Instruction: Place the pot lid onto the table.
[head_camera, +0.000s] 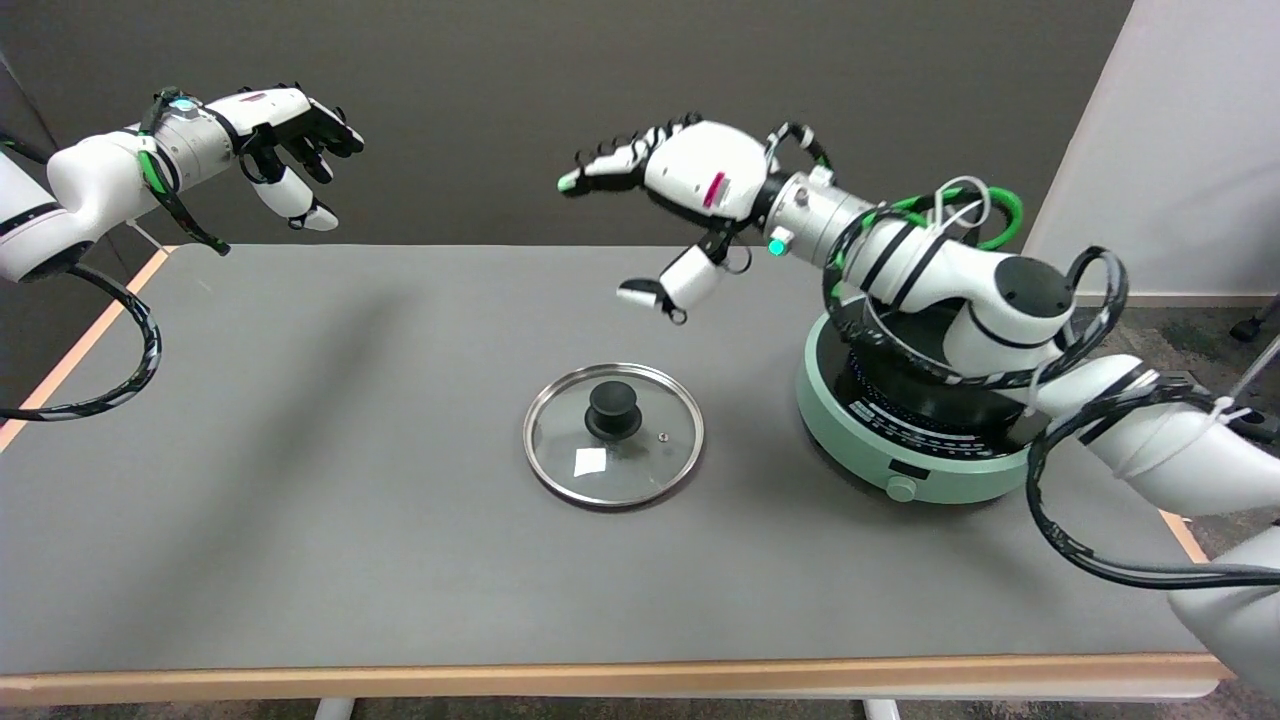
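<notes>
A round glass pot lid (614, 434) with a steel rim and a black knob lies flat on the grey table (300, 480), near its middle. A small white label shows under the glass. My right hand (680, 195) hangs in the air above and behind the lid, well apart from it. Its fingers are spread, the thumb points down, and it holds nothing. The pale green pot base (905, 440) stands on the table at the right, partly hidden by my right arm.
My idle left hand (280, 140) is held in the air at the upper left. The table's wooden front edge (600, 680) runs along the bottom. A white wall panel (1160, 140) rises at the back right.
</notes>
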